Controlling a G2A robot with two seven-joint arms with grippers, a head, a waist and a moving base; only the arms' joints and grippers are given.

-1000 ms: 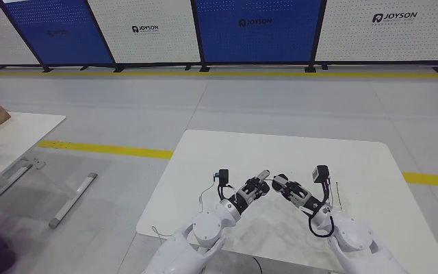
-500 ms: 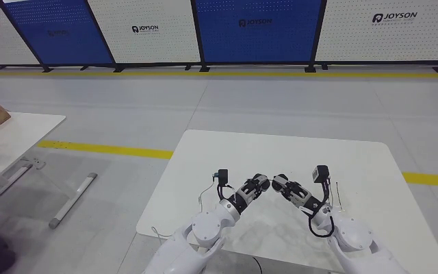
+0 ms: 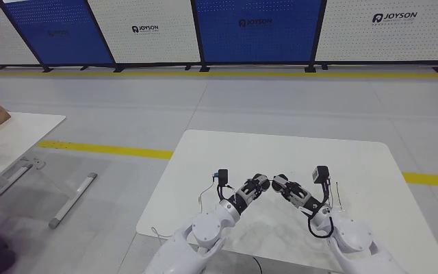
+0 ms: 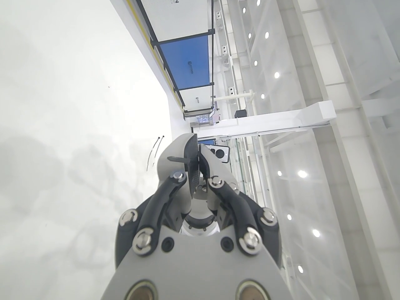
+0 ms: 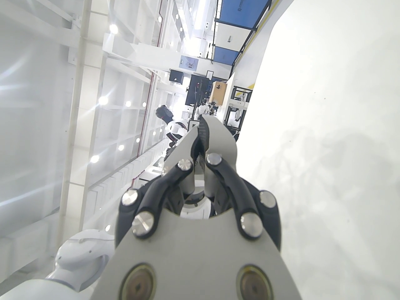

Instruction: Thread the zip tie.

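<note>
Jaws left clamp zip tie (image 4: 175,159) | jaws right closed | both over table (image 3: 226,157) middle, edges well off

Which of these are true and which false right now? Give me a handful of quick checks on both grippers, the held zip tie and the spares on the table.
1. The left gripper is shut on a black zip tie. True.
2. The right gripper is wide open. False: it is closed.
3. The spare zip ties lie loose on the white table. True.
4. The two grippers are at opposite ends of the table. False: their tips nearly meet above it.
5. The spare zip ties lie beside the left arm. False: they lie by the right arm.
</note>
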